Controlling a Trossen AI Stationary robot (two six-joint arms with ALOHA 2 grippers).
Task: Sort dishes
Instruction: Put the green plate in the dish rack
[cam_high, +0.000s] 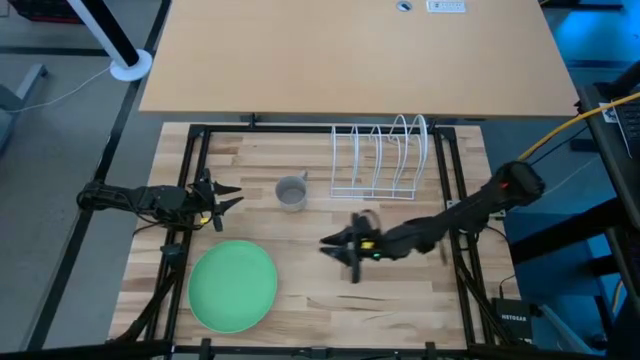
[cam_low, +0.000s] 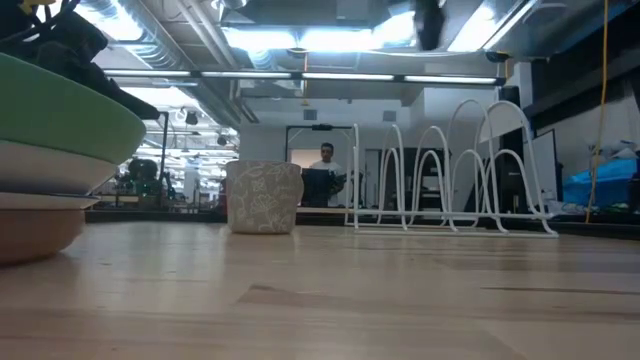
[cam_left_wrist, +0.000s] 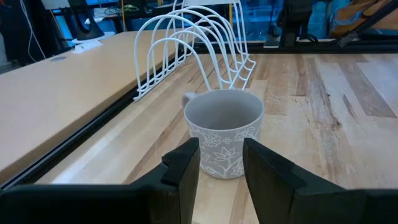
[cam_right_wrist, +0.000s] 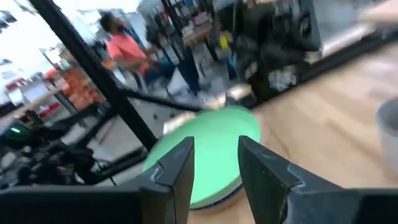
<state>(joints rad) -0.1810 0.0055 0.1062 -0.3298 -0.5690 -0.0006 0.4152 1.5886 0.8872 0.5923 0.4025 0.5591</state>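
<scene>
The dishes lie in a stack at the near left of the table, with a green plate (cam_high: 232, 285) on top. In the low view a white plate (cam_low: 45, 165) sits under the green plate (cam_low: 60, 115), and a brown-orange plate (cam_low: 30, 225) rests on the table below them. My right gripper (cam_high: 326, 244) hangs open above mid-table, right of the stack, with its fingers aimed at the green plate (cam_right_wrist: 211, 155). At the left side, my left gripper (cam_high: 233, 197) stands open, pointing at the grey cup (cam_left_wrist: 224, 130) and touching nothing.
A small grey patterned cup (cam_high: 291, 193) stands upright at mid-table. A white wire rack (cam_high: 380, 160) stands at the far right. Bare wood lies between the stack and the rack. Beyond the table, people show in the room.
</scene>
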